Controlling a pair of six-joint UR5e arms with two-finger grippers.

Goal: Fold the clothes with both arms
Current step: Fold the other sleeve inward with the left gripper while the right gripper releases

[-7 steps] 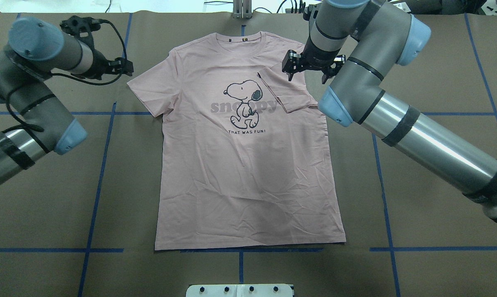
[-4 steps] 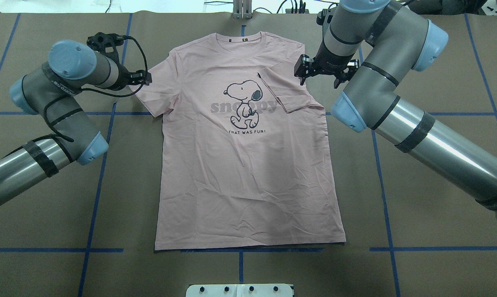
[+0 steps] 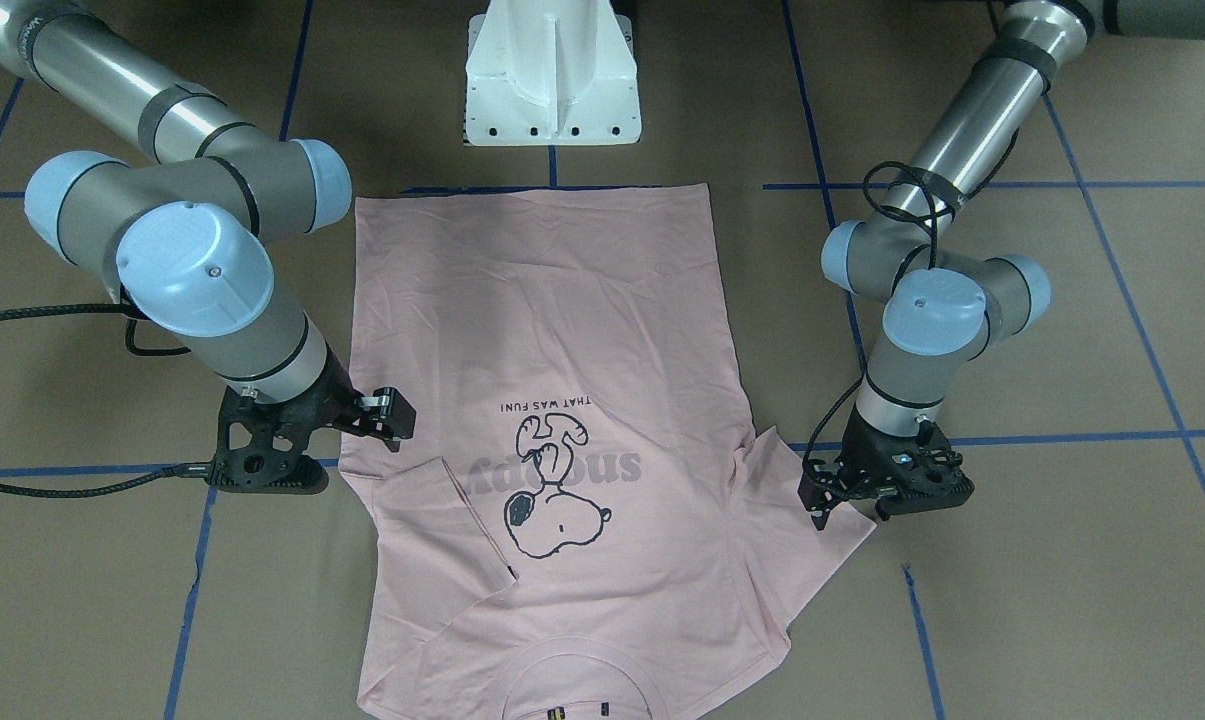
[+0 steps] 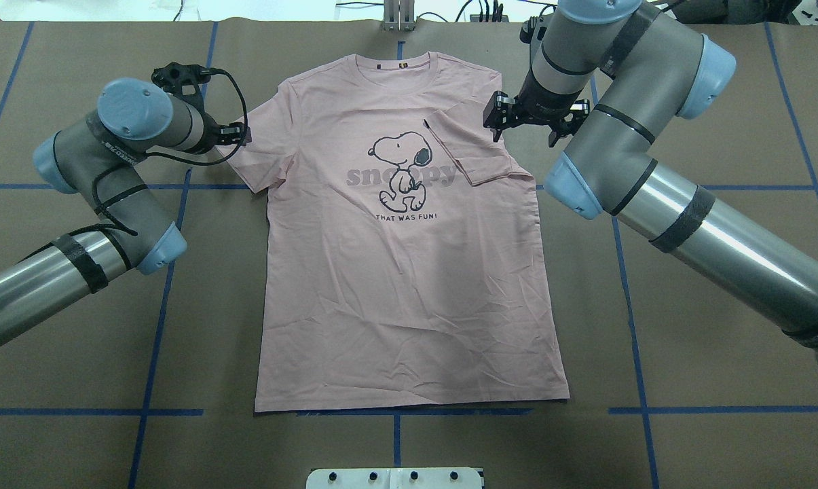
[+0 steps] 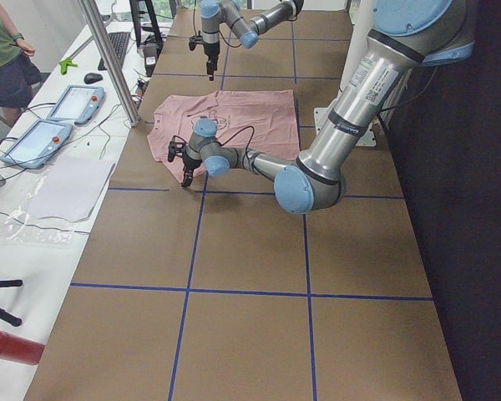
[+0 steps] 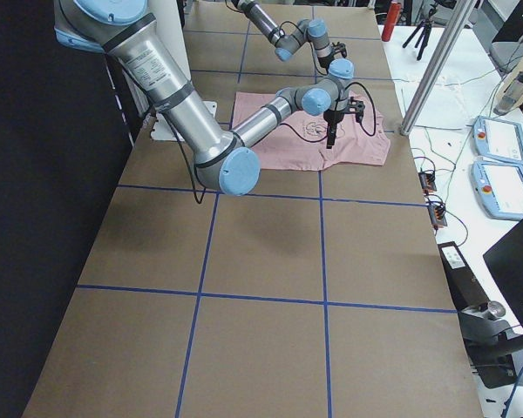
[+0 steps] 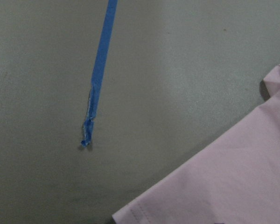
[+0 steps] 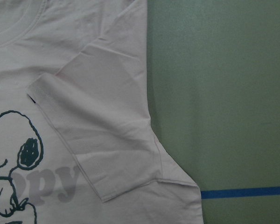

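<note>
The pale pink T-shirt (image 4: 409,285) lies flat and face up on the brown table, collar away from the robot. Its right sleeve (image 4: 473,153) is folded in over the chest, with the black tag (image 4: 425,123) at the fold's corner; the right wrist view shows this fold (image 8: 98,121). The other sleeve (image 4: 259,156) lies spread out. My right gripper (image 4: 524,134) hovers open and empty beside the shirt's right shoulder edge. My left gripper (image 4: 237,136) is open and empty at the outer edge of the spread sleeve (image 3: 802,535). The left wrist view shows a sleeve corner (image 7: 224,186) and bare table.
The white pedestal base (image 3: 552,80) stands at the table's near edge behind the shirt's hem. Blue tape lines (image 4: 157,319) grid the brown table cover. A side bench with tablets (image 5: 33,138), a metal post (image 5: 108,58) and an operator (image 5: 4,58) lie beyond the far edge.
My left arm has swung right, bringing its gripper up to the spread sleeve's edge. My right gripper moved right, off the folded sleeve, and has hardly moved since.
</note>
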